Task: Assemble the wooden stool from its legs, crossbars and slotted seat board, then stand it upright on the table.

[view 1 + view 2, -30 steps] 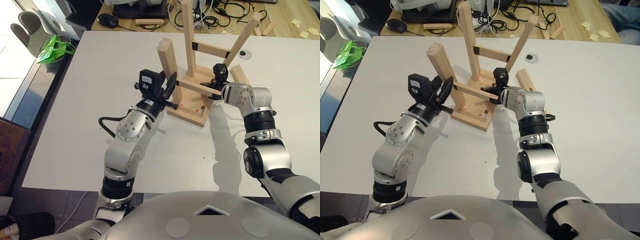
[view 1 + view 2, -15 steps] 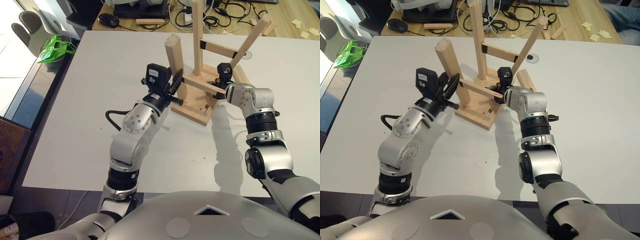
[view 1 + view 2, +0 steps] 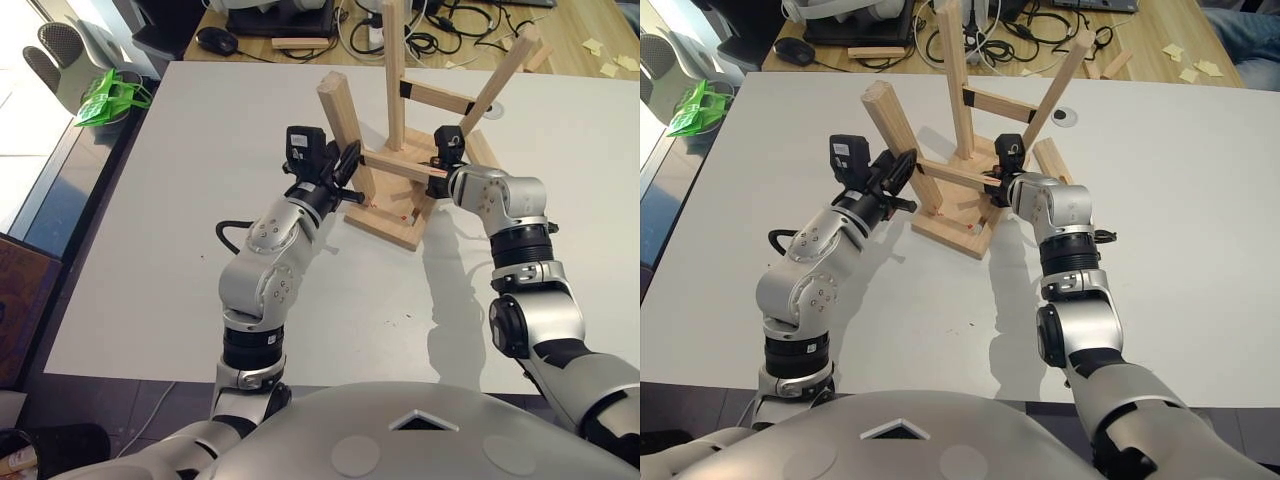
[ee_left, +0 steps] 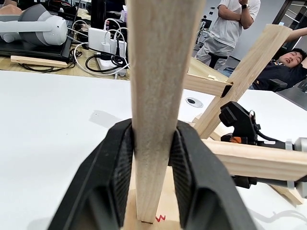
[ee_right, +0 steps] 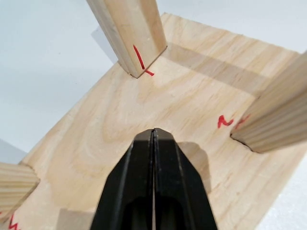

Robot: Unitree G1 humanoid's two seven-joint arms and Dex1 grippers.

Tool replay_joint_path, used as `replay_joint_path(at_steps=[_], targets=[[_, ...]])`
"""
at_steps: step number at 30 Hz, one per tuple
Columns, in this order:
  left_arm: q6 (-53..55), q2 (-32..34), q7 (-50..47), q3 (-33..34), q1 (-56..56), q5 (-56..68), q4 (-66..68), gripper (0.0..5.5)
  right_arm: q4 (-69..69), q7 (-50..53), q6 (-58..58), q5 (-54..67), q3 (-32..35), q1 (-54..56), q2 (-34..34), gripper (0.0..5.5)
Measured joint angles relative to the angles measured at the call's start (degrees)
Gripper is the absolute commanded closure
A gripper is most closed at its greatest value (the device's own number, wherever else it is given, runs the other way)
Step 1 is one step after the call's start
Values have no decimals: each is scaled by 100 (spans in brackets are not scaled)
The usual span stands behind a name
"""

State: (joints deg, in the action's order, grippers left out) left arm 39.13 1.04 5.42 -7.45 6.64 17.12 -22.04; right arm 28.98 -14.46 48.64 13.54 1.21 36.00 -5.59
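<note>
The stool lies upside down with its seat board [image 3: 385,222] flat on the white table [image 3: 180,230] and its legs pointing up. My left gripper [image 3: 345,170] is shut on the near-left leg [image 4: 158,72] about halfway up, well above the board. A lower crossbar [image 3: 395,162] runs from that leg toward my right gripper [image 3: 432,172], which sits at the crossbar's right end. In the right wrist view its fingers [image 5: 144,158] are pressed together over the board [image 5: 120,110], with nothing between them. A higher crossbar [image 3: 435,97] joins the upright leg [image 3: 395,70] and the slanted leg [image 3: 500,75].
A loose wooden piece [image 3: 480,145] lies just right of the stool, near a round table grommet [image 3: 488,105]. A green bag [image 3: 108,97] sits off the table's left edge. The desk behind holds cables, a mouse [image 3: 215,40] and a wooden strip [image 3: 300,42].
My left arm has stretched forward and its gripper has come in onto the near-left leg. The stool has shifted slightly right and turned a little. The right gripper has stayed by the crossbar.
</note>
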Motion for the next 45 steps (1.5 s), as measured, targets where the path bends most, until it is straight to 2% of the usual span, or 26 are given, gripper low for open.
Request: replay_joint_path(at_steps=[6, 7, 21, 26, 34, 38, 45], targets=[[-544, -5, 104, -106, -178, -90, 104, 447, -168, -72, -42, -117, -135, -108, 14, 550], [-667, -31, 121, -102, -203, -90, 151, 411, -200, -101, -55, -121, -155, -136, 14, 550], [-1521, -373, 146, 123, -325, -12, 255, 214, -355, -226, -213, -160, -231, -285, 30, 550], [-1968, -384, 134, 332, -41, 46, 117, 134, -405, -282, -283, -162, -273, -354, 60, 550], [-2007, -408, 154, 401, 410, 291, 7, 18, -947, -109, -14, -137, -147, -500, 108, 550], [-2002, -420, 72, 611, 528, 420, -158, 11, -1674, -101, 148, -189, -176, -816, -86, 550], [-1995, -227, -382, 1355, 1511, 489, -224, 11, -2847, -133, -141, -375, -231, -1087, -561, 550]])
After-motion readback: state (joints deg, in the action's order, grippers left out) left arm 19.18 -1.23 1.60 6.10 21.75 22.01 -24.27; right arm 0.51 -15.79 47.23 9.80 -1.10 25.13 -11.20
